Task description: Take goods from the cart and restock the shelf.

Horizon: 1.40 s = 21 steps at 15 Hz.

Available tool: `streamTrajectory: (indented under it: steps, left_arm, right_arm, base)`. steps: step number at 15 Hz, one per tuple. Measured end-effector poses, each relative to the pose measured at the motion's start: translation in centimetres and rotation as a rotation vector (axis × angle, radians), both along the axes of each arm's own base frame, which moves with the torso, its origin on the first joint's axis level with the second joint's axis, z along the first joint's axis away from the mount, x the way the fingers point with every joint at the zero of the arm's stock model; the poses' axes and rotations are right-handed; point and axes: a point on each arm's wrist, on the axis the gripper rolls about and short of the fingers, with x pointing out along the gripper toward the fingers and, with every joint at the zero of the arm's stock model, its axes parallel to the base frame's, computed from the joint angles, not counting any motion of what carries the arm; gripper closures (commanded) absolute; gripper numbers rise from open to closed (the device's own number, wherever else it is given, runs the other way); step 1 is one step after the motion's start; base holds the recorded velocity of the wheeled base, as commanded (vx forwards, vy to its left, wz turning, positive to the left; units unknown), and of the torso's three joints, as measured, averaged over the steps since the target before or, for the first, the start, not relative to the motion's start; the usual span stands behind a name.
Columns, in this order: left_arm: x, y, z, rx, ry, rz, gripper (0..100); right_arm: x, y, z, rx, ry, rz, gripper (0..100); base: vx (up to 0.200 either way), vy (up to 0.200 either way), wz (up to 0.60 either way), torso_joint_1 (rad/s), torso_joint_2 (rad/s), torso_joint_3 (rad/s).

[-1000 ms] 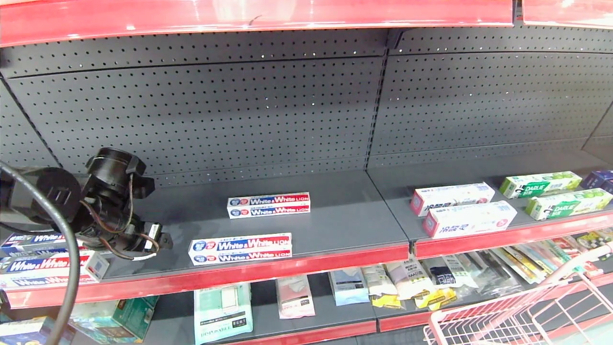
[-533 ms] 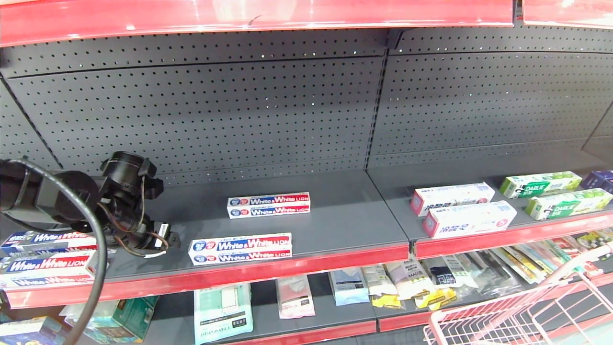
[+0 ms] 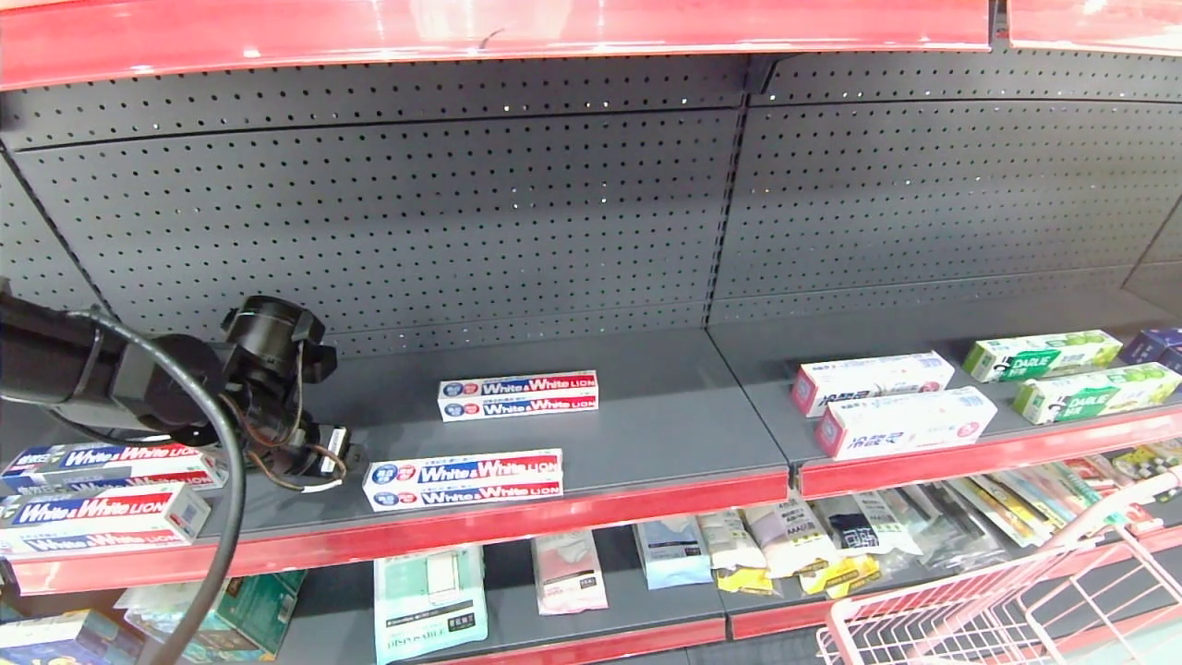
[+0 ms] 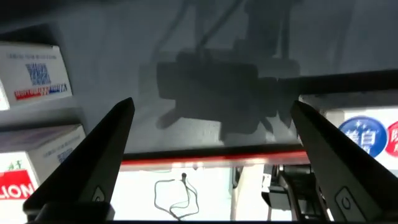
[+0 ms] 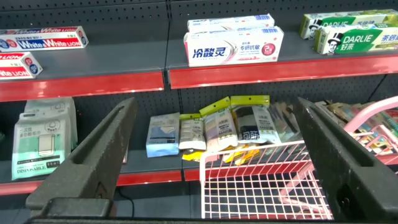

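Note:
My left gripper (image 3: 320, 455) hangs low over the grey shelf (image 3: 665, 416), in the gap between two stacked-looking toothpaste boxes at the far left (image 3: 102, 515) and the front red-white-blue toothpaste box (image 3: 464, 478). Through the left wrist camera the left gripper (image 4: 212, 109) is open with nothing between its fingers, above the shelf's front lip. A second matching box (image 3: 517, 395) lies farther back. My right gripper (image 5: 216, 109) is open and empty, held out in front of the shelves above the pink wire cart (image 5: 267, 180).
Two pink-and-white boxes (image 3: 891, 406) and green boxes (image 3: 1062, 369) lie on the shelf's right section. Packets (image 3: 785, 540) fill the lower shelf. The cart's corner (image 3: 1007, 600) sits at the lower right. A pegboard back wall rises behind the shelf.
My left arm has moved to the right along the shelf, away from the far-left boxes and closer to the front toothpaste box. The boxes have stayed put.

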Motion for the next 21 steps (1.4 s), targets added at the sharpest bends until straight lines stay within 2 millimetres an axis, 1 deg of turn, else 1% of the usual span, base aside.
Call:
streamTrajectory:
  steps: [6, 21]
  left_arm:
    - [0.35, -0.79, -0.73, -0.004, 0.009, -0.017, 0]
    - [0.66, -1.14, -0.79, -0.026, 0.008, -0.029, 0]
  right_arm:
    - [0.00, 0.00, 0.00, 0.000, 0.000, -0.001, 0]
    - [0.00, 0.00, 0.00, 0.000, 0.000, -0.001, 0]
  base:
    - [0.000, 0.000, 0.00, 0.000, 0.00, 0.000]
    - [0.000, 0.000, 0.00, 0.000, 0.00, 0.000]
